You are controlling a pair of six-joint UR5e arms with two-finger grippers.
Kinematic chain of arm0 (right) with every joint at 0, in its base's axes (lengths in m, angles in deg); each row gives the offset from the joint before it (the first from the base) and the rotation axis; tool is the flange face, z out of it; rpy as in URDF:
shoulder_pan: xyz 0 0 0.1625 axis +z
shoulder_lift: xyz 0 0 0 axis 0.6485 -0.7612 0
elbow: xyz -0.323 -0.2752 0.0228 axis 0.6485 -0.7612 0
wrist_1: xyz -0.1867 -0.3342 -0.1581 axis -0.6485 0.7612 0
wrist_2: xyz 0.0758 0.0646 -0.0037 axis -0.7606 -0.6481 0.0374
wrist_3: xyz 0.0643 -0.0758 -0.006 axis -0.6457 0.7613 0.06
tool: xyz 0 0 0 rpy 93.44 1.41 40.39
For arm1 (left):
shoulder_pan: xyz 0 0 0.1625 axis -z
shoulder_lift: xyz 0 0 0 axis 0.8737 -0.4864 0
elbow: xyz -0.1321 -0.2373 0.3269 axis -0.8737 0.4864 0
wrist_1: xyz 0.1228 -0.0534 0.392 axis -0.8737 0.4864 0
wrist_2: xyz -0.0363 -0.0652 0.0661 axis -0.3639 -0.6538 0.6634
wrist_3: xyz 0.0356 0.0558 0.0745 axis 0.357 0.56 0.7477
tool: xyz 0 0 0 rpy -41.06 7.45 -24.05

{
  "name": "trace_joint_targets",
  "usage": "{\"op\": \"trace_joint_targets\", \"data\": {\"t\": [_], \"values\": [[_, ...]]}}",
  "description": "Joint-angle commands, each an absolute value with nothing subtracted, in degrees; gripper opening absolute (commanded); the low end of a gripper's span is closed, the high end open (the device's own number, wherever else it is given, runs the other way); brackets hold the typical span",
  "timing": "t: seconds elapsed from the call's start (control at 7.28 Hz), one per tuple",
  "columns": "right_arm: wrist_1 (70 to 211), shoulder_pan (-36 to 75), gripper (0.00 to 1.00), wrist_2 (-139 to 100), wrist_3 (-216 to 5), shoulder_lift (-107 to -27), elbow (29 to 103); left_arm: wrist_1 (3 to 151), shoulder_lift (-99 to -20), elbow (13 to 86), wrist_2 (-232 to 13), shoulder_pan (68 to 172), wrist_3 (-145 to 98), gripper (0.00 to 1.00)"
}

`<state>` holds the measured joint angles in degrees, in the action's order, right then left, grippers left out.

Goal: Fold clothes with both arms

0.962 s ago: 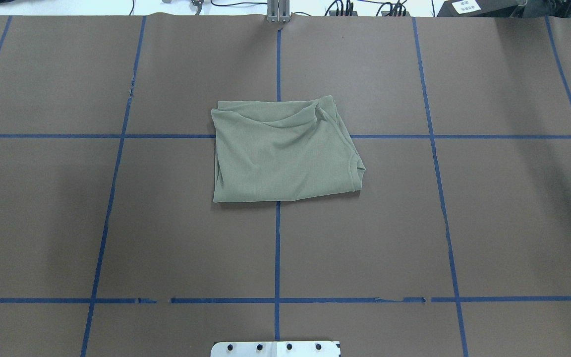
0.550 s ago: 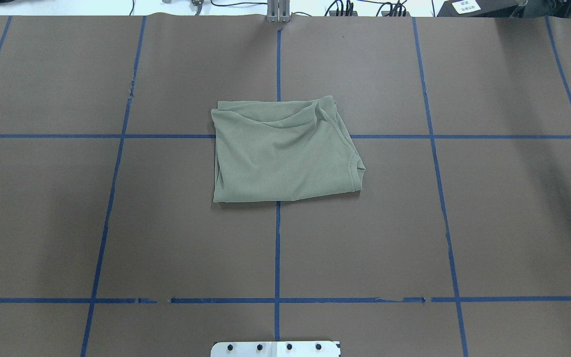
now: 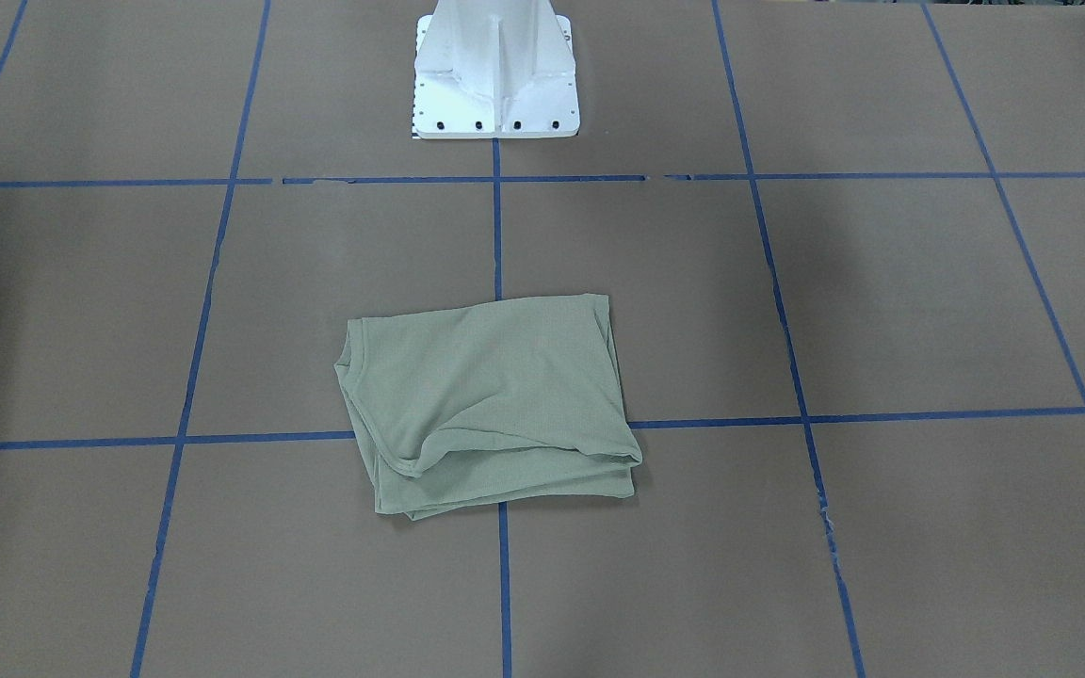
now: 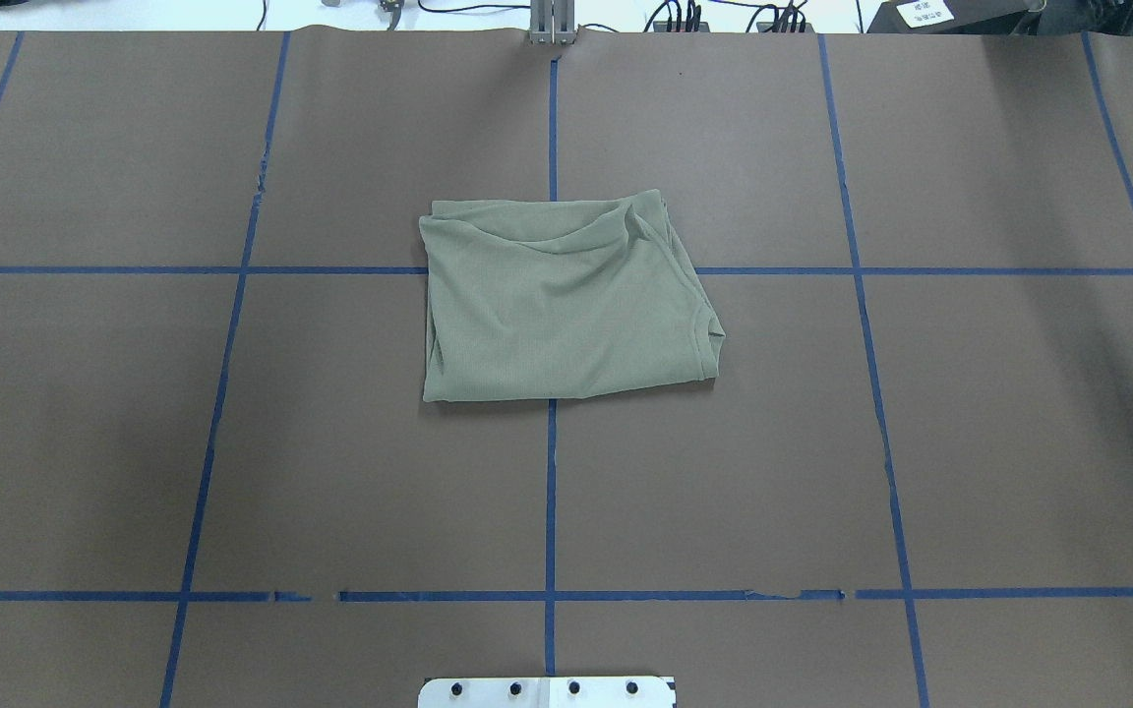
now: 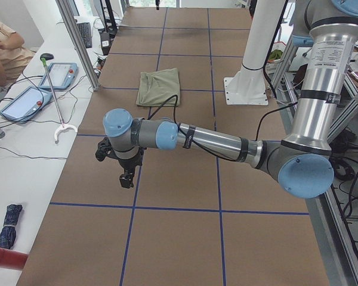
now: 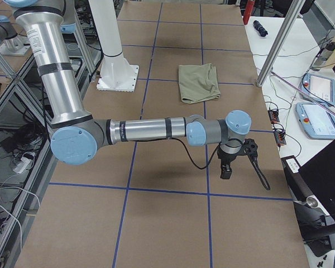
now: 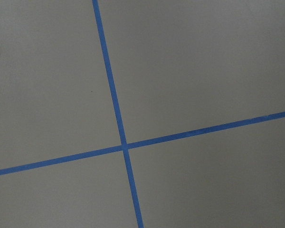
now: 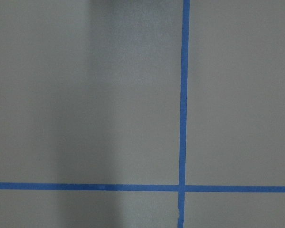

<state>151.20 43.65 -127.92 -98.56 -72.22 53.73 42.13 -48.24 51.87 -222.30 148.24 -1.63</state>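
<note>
The sage-green clothes lie folded into a compact rectangle at the middle of the brown table, also seen in the front-facing view and both side views. Neither arm touches it. My left gripper hangs over bare table far toward the left end, and my right gripper hangs over bare table far toward the right end. Each shows only in a side view, so I cannot tell whether it is open or shut. Both wrist views hold only brown table and blue tape lines.
The white base mount stands at the robot's table edge. Blue tape lines grid the table. A side bench holds tablets, a grabber stick and a person's arm. Metal posts rise beside the table.
</note>
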Motion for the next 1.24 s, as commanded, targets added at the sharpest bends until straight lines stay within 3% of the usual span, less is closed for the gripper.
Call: {"op": "trace_joint_targets", "data": {"t": [0.0,1.1], "values": [[151.26,42.28,1.0,-129.61,-98.59,-72.78,54.09,42.52,-47.11,48.75,-222.64,147.03,-1.68,1.0],[151.35,42.1,1.0,-131.38,-98.5,-72.69,55.41,48.68,-45.26,45.82,-224.06,147.2,-0.89,1.0]]}}
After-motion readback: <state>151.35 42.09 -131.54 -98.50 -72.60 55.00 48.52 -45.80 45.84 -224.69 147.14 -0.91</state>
